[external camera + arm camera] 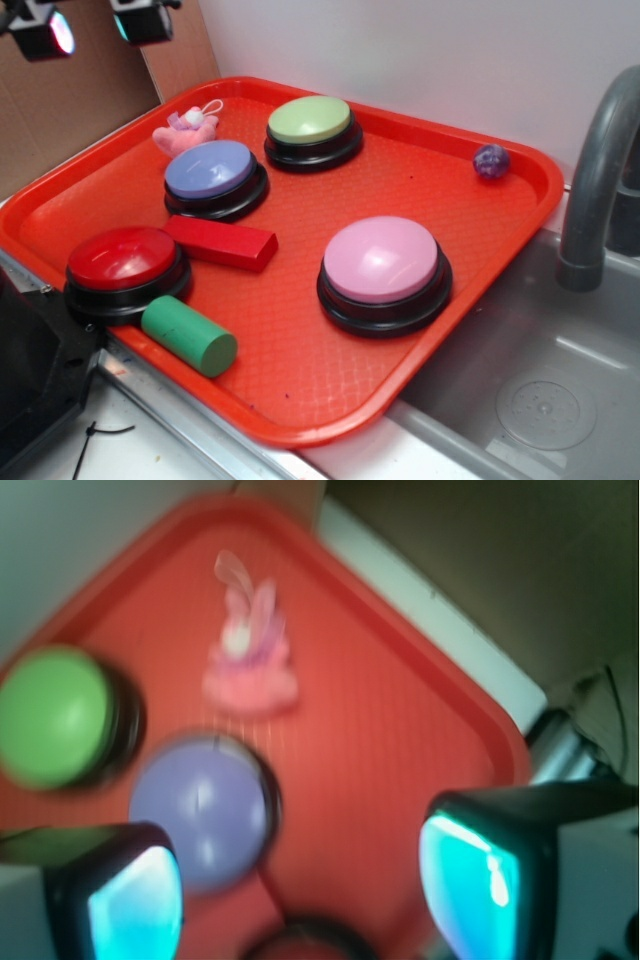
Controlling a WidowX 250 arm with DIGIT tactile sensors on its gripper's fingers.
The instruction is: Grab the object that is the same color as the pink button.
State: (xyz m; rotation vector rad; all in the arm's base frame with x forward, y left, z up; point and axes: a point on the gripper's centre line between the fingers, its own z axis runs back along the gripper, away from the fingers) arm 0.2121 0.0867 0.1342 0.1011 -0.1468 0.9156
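Red tray [420,180], pink plush [185,130], open claw [300,880]

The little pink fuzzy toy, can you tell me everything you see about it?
The pink plush toy is small, soft and fuzzy-looking, with a white loop on top and a purplish patch near it. It lies on the red tray in the far left corner, just behind the lavender-blue button, close to it or just touching. The gripper hangs open above and is not touching it.

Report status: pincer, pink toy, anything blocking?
Pincer open, empty, above the tray. Pink toy ahead near the tray's back corner, untouched. Lavender button sits close beside the approach path.
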